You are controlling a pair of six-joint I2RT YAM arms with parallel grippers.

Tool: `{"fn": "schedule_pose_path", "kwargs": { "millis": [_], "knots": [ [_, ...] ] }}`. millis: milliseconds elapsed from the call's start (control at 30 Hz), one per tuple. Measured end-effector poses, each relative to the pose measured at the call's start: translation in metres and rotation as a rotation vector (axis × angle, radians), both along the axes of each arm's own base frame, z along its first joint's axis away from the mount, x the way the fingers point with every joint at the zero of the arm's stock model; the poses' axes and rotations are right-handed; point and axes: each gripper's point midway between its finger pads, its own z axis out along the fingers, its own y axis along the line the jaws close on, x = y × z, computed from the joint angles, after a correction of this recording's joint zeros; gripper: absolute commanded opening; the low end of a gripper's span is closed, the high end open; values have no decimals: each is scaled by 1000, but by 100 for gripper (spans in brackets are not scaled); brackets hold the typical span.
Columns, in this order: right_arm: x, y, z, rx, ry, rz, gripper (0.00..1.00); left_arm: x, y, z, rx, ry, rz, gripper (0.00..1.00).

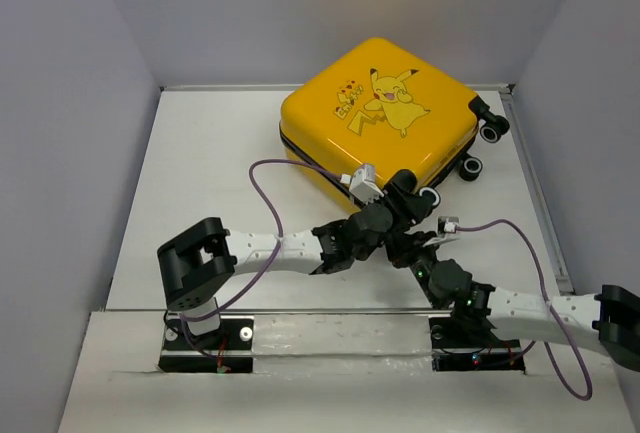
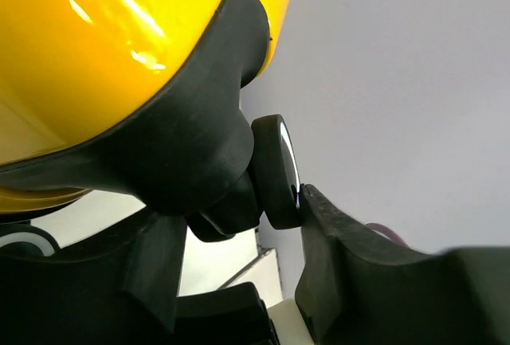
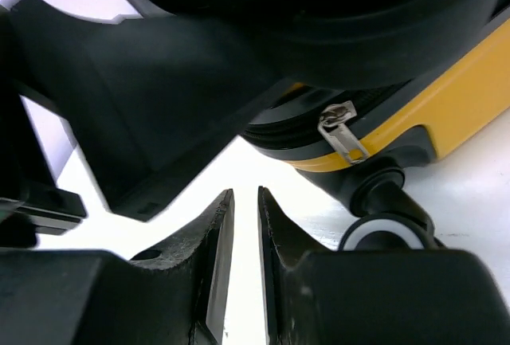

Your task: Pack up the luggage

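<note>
1. Top view: the yellow luggage (image 1: 385, 103) lies flat and closed on the far right-centre of the white table (image 1: 200, 153), cartoon print up. Your left gripper (image 1: 412, 193) is at its near right corner. Your right gripper (image 1: 410, 248) sits just nearer you, close beside it.
2. Left wrist view: your left jaws stand partly apart, with a black caster wheel (image 2: 275, 170) of the luggage between them. One finger (image 2: 335, 249) touches the wheel's rim. You cannot tell whether the other side presses too.
3. Right wrist view: your right jaws are nearly together, with only a thin slit between them and nothing in it. They hover over the table. The luggage's zipper pull (image 3: 341, 131) hangs just ahead, apart from them.
</note>
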Motion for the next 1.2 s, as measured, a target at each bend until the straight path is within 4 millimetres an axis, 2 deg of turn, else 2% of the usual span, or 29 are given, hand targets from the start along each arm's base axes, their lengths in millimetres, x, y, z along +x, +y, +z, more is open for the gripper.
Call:
{"fn": "schedule_pose_path", "kwargs": {
  "millis": [33,100,133,367,433,467,533,567,667,767,867,967,1200],
  "knots": [
    [0,0,1,3,-1,0,24,1,-2,0,-19,10,4,28],
    [-1,-1,1,3,1,0,24,2,-3,1,-32,8,6,8],
    [-1,-2,0,-1,4,-1,23,2,-4,1,-34,3,5,6],
    [1,-9,-18,-44,48,-40,21,1,-2,2,-47,-21,-2,6],
    [3,-14,-26,-59,69,-75,26,0,0,2,-50,-30,-6,6],
    [3,-16,-29,-66,76,-87,33,0,1,2,-49,-34,-7,6],
    [7,-22,-33,-78,83,-123,40,-2,5,3,-45,-39,-8,6],
    [10,-24,-30,-71,76,-134,46,-3,8,3,-43,-41,-9,6],
    [16,-27,-12,-51,21,-142,51,-5,14,3,-40,-44,-10,6],
    [22,-31,16,-8,-56,-137,51,-7,20,4,-38,-47,-9,6],
    [27,-40,30,-17,-110,-141,51,-6,21,9,-53,-55,-7,6],
    [30,-40,32,-33,-126,-122,50,-6,22,10,-55,-56,-8,6],
    [36,-21,10,-88,-96,-55,45,-9,24,7,-48,-53,-17,6]
  ]
}}
